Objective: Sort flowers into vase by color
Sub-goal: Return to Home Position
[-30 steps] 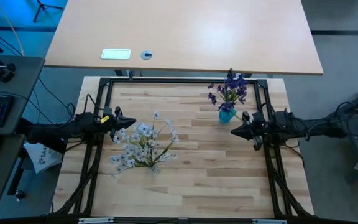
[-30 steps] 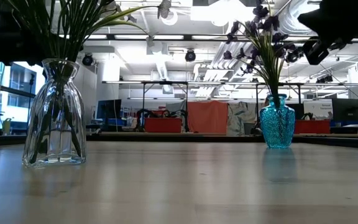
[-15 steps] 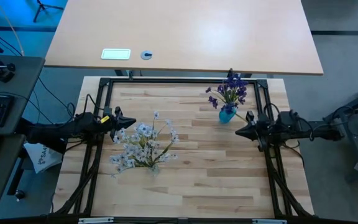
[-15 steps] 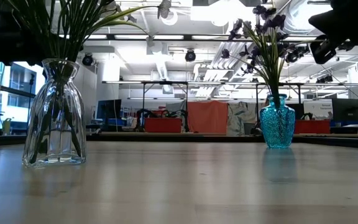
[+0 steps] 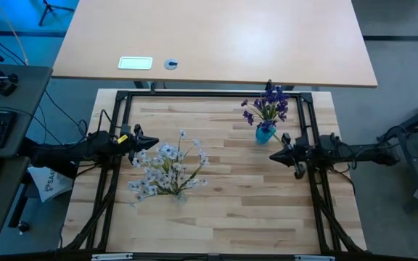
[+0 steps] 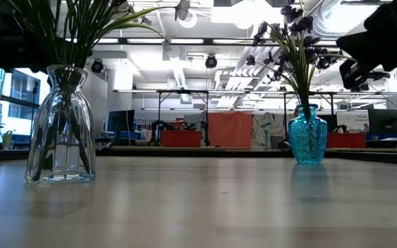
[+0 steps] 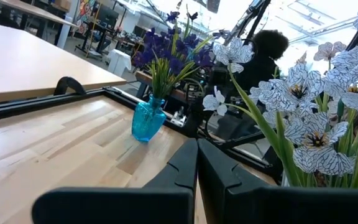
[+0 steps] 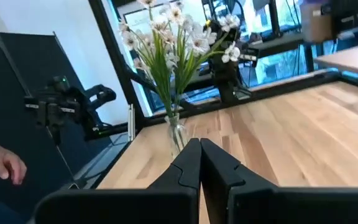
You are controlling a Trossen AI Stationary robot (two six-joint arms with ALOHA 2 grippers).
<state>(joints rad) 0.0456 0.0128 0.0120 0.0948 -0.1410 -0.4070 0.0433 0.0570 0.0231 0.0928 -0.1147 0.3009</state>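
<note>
The white flowers (image 5: pixel 167 168) stand by their green stems in a clear glass vase (image 6: pixel 60 127) on the left of the wooden table. The purple flowers (image 5: pixel 267 105) stand in a small blue vase (image 6: pixel 307 134) at the far right. My left gripper (image 5: pixel 138 141) is shut and level at the table's left edge, just left of the white blooms (image 7: pixel 303 118). My right gripper (image 5: pixel 273 155) is shut and level at the right edge, a little nearer than the blue vase (image 5: pixel 265 133). It points toward the clear vase (image 8: pixel 176 134). Neither holds anything.
A black frame (image 5: pixel 209 94) runs round the wooden table. Beyond its far edge stands a larger pale table with a white card (image 5: pixel 135 63) and a small round thing (image 5: pixel 171 64). A person's hand (image 8: pixel 2 162) shows off the table's near side. Bare wood lies between the vases.
My right gripper has come down a little at the table's right edge and rolled slightly, staying shut. Both vases and their flowers stand where they were.
</note>
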